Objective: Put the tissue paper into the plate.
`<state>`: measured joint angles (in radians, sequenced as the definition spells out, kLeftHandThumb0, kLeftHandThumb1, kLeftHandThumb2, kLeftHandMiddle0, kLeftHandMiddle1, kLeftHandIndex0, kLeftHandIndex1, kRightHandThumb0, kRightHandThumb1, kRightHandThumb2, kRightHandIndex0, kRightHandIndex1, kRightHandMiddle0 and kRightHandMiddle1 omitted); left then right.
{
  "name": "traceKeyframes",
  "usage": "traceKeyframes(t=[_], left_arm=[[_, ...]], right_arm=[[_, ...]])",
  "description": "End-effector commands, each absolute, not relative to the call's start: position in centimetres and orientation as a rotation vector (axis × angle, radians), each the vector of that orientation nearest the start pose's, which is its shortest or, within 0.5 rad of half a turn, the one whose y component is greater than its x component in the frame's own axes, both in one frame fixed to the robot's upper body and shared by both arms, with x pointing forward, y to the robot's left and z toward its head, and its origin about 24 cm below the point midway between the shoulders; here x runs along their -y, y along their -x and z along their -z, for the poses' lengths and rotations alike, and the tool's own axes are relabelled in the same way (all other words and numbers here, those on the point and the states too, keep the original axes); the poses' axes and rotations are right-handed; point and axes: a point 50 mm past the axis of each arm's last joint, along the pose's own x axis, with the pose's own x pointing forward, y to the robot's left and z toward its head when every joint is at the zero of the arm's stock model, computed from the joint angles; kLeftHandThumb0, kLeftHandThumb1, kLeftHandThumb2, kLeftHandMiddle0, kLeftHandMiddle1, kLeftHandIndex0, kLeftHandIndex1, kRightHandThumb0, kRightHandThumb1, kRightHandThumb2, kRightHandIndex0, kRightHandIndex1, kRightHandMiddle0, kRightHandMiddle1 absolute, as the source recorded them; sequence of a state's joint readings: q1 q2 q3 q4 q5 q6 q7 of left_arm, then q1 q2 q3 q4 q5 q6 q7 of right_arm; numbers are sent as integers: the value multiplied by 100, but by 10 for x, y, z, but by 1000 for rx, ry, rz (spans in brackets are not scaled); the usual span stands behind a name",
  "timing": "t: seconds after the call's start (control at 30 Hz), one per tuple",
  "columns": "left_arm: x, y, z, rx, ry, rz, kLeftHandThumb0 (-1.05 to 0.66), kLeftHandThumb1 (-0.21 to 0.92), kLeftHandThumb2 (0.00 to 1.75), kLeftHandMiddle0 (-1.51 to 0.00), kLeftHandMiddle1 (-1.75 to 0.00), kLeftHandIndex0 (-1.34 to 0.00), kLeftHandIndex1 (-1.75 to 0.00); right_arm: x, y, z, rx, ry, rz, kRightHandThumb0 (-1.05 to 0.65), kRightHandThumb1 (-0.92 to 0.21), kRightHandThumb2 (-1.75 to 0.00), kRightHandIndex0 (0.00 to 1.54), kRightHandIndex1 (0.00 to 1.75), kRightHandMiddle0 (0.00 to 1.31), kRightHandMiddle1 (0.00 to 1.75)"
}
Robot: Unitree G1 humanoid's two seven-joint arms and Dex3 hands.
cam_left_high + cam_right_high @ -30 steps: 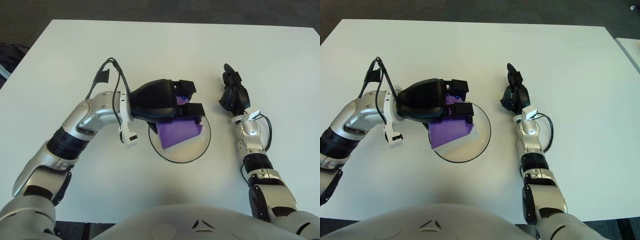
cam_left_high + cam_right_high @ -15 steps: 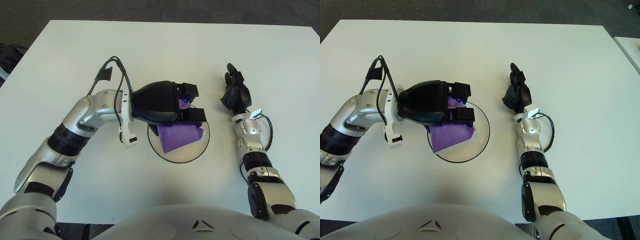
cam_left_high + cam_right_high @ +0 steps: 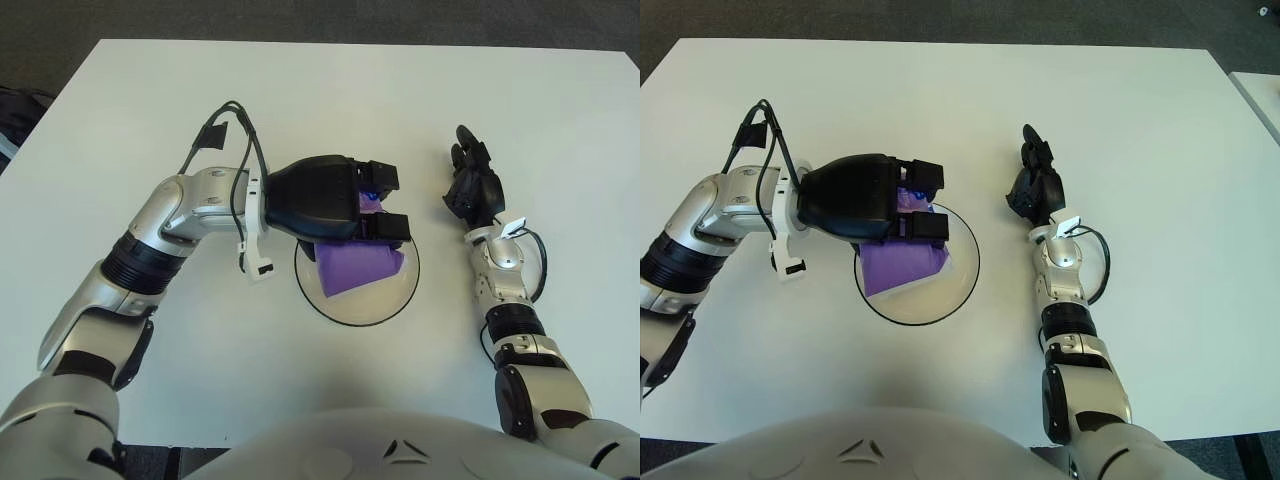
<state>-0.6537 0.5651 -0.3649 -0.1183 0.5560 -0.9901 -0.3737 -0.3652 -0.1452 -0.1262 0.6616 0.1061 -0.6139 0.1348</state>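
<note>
The purple folded tissue paper was seen held in the left hand over the round white black-rimmed plate on the white table, so the placing was judged nearly done, with only release and withdrawal left. The left hand, over the plate's far-left edge, had its fingers clamped on the tissue. Compared with a second earlier, that hand was found slightly farther back, while the right hand, beside the plate's right, was unchanged, its fingers' state unclear.

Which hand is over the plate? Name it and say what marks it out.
The left hand, its fingers around the purple tissue paper above the plate. The right hand shows to the plate's right, holding nothing.
</note>
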Motion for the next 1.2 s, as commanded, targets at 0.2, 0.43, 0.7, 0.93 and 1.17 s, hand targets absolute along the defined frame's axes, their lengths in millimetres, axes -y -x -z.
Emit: traceKeyframes(t=[0.2, 0.43, 0.7, 0.93, 1.17], left_arm=[[-71, -235, -198, 1452, -1496, 910, -73, 84, 87, -27, -97, -11, -112], [-72, -238, -192, 1495, -1561, 861, -97, 92, 104, -15, -13, -1, -38], [-72, -242, -188, 1522, -1533, 854, -104, 92, 110, -3, -1, 0, -7], [-72, -245, -187, 1549, -1516, 858, -105, 92, 106, 0, 0, 0, -3], [-72, -247, -185, 1561, -1509, 866, -105, 92, 103, 0, 0, 0, -1]], right_arm=[[196, -255, 24, 54, 163, -26, -78, -92, -108, 2, 1, 0, 20], [197, -246, 25, 94, 387, -16, -79, -92, -106, 2, 1, 0, 15], [193, -253, 17, 134, 312, -53, -86, -92, -94, 0, 0, 0, 2], [190, -252, 12, 169, 231, -94, -93, -92, -80, 0, 0, 0, 0], [186, -243, 10, 169, 165, -107, -97, -92, -76, 0, 0, 0, 0]])
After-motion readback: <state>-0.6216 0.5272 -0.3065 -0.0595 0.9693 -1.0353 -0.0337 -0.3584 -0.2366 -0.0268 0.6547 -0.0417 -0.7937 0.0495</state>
